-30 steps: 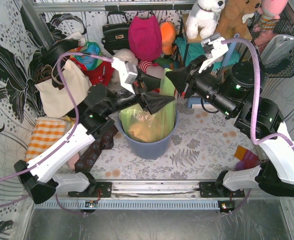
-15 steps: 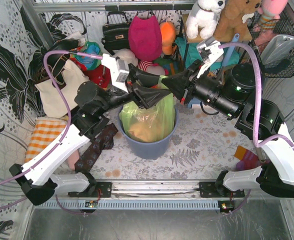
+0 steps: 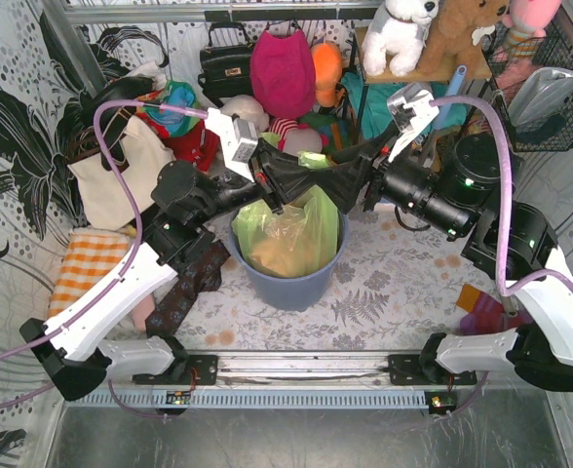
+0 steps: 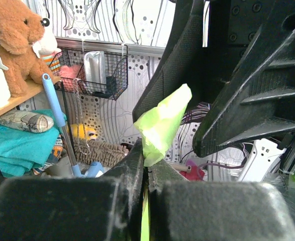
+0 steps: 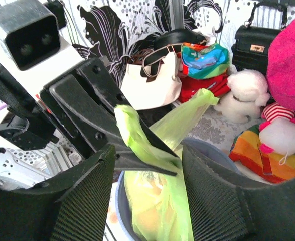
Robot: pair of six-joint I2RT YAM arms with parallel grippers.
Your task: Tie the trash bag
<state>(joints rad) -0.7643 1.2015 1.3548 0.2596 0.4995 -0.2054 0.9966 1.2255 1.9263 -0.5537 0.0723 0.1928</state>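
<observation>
No knot to be seen; early going, by the look of it. Pinches one flap of the trash bag (image 3: 286, 239) tight in the left gripper (image 4: 146, 159), with green poking up just past the fingertips. Spreads the right gripper (image 5: 148, 153) wide around that flap, gripping nothing. Leaves the bag's body below both, sunk in the bin (image 3: 291, 288). Left to do, probably: catch a second flap, cross, knot. Cannot make out the bag's mouth or another flap beneath the crossed grippers.

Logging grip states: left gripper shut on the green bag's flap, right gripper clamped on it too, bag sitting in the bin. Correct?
No: the right gripper is open, jaws apart, with the flap of the bag between them, per the right wrist view. The left gripper is shut on that flap, and the bag sits in the bin.
</observation>
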